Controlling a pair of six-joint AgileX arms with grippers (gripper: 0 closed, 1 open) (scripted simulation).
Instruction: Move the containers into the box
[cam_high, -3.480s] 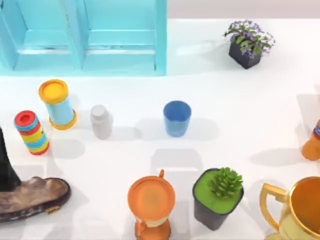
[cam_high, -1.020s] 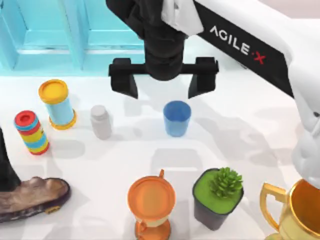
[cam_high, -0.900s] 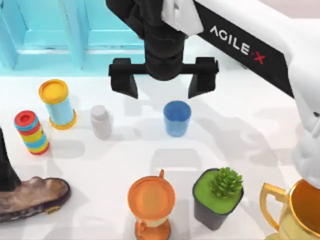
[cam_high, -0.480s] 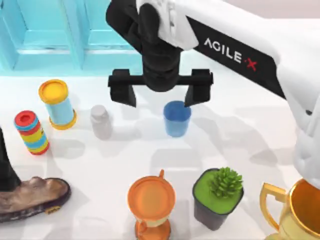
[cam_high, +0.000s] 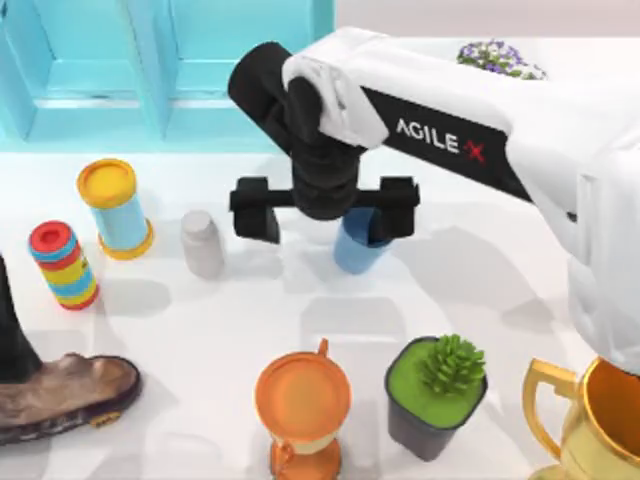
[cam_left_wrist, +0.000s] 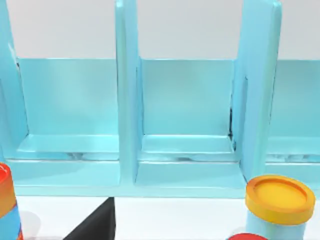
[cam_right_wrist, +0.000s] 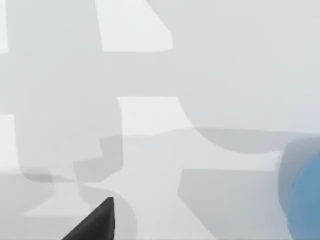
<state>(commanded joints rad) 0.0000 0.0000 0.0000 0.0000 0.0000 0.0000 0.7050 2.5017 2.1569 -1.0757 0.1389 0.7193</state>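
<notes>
White surface (cam_high: 480, 280): the right claw (cam_high: 325, 208), fingers spread wide, has dropped from twelve o'clock over the blue cup (cam_high: 355, 250) at centre, one finger beside its rim; grasp looks imminent.

The top view looks down at a slant on the white desk (cam_high: 480, 280) from well above, taking in the light blue box (cam_high: 170, 70) along its far edge and the objects spread in front of it. The left wrist view sits low and close to the desk, facing level into the box's (cam_left_wrist: 185, 125) open compartments, with the yellow-lidded can (cam_left_wrist: 279, 200) just before the box; the top view shares that can (cam_high: 112, 205) and the box. The right wrist view hangs very near the desk surface (cam_right_wrist: 200, 75), facing down at it, the blue cup (cam_right_wrist: 306, 200) at its margin.
</notes>
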